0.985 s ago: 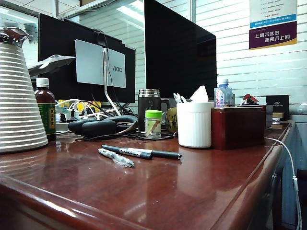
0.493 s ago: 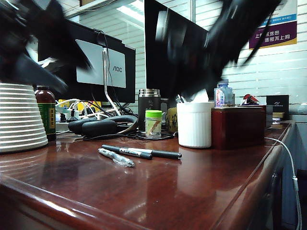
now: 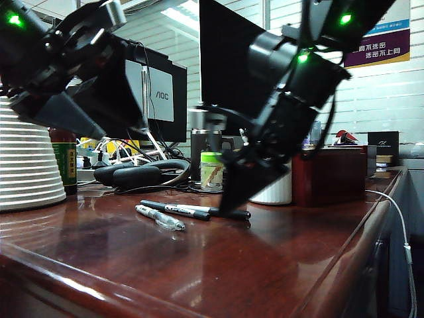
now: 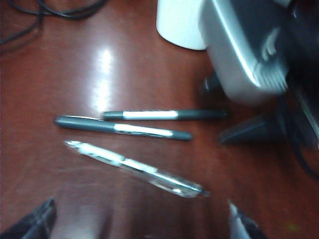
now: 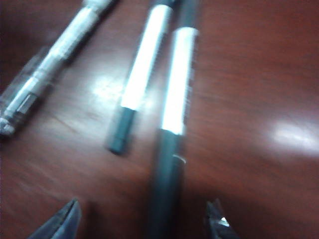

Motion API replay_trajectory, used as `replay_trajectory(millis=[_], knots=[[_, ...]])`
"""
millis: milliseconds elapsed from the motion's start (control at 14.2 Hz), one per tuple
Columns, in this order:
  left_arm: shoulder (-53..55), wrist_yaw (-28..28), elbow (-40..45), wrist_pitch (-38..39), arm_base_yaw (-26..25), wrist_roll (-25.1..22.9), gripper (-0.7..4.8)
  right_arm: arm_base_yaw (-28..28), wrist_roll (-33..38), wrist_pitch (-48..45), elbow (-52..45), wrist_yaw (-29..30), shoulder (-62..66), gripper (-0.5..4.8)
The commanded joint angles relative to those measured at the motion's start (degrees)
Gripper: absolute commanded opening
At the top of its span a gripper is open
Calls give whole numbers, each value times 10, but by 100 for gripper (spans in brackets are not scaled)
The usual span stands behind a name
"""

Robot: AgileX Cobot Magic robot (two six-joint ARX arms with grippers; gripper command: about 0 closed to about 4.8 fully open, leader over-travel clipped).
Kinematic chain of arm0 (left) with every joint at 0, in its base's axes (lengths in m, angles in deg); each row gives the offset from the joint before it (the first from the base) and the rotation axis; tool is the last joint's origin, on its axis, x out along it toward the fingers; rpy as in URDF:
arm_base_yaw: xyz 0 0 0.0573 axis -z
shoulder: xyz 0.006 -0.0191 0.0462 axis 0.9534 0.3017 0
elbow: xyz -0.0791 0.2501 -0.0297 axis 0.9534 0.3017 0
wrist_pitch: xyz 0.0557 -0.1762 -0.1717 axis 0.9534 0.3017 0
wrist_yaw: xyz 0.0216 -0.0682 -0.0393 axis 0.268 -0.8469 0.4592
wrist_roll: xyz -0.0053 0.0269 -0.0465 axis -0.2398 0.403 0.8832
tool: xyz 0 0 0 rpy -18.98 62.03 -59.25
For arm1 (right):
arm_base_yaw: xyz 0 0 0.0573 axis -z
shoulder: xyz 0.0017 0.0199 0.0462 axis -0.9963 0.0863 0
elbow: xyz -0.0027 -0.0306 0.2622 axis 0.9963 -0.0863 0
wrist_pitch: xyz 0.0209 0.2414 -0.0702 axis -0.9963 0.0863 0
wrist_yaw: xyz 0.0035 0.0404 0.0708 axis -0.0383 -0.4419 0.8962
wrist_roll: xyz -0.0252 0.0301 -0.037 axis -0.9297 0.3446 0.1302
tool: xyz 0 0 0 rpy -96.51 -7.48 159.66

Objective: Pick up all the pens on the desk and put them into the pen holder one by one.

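Three pens lay side by side on the counter (image 3: 278, 265), none gripped: clear pen (image 4: 134, 168), labelled black pen (image 4: 123, 129), black marker (image 4: 164, 114). The holder (image 4: 179, 22) stood just behind them, partly hidden by the R arm. L gripper (image 4: 142, 221) was held above the pens, jaws spread. R gripper (image 5: 144, 219) was positioned low over the marker's end, jaws spread, nothing pinched.

You've got three pens (image 3: 192, 212) lying side by side on the desk (image 3: 265, 265), the cup (image 3: 275, 192) behind them. Right gripper (image 3: 232, 199) hangs just over their right ends, left gripper (image 3: 73, 116) higher, well left.
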State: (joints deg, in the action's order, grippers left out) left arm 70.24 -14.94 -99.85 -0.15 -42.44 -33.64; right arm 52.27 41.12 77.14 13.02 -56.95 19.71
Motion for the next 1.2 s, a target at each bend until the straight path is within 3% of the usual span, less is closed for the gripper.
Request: replay_trajectory(millis=[70, 141, 211, 774, 845, 915, 985, 1056, 1196], knots=[[-2, 2, -3, 0, 1, 0, 479, -21, -2, -74, 3, -16, 4, 323], [-2, 2, -3, 9, 1, 0, 479, -26, -2, -97, 3, -26, 7, 322], [-2, 3, -3, 28, 1, -1, 479, -29, -2, -109, 3, -45, 16, 274], [-2, 3, -2, 62, 1, 0, 479, -33, 1, -91, 45, -56, 86, 268], [-2, 6, -2, 68, 1, 0, 479, -34, 1, -75, 50, -60, 88, 203], [-2, 15, -2, 74, 1, 0, 479, -34, 1, -58, 53, -60, 87, 89], [-2, 16, -2, 77, 1, 0, 479, -34, 1, -39, 59, -58, 87, 30], [-2, 17, -2, 78, 1, 0, 479, -36, 1, -27, 61, -58, 87, -6], [-2, 17, -2, 78, 1, 0, 479, -37, 13, -26, 64, -57, 87, -6]])
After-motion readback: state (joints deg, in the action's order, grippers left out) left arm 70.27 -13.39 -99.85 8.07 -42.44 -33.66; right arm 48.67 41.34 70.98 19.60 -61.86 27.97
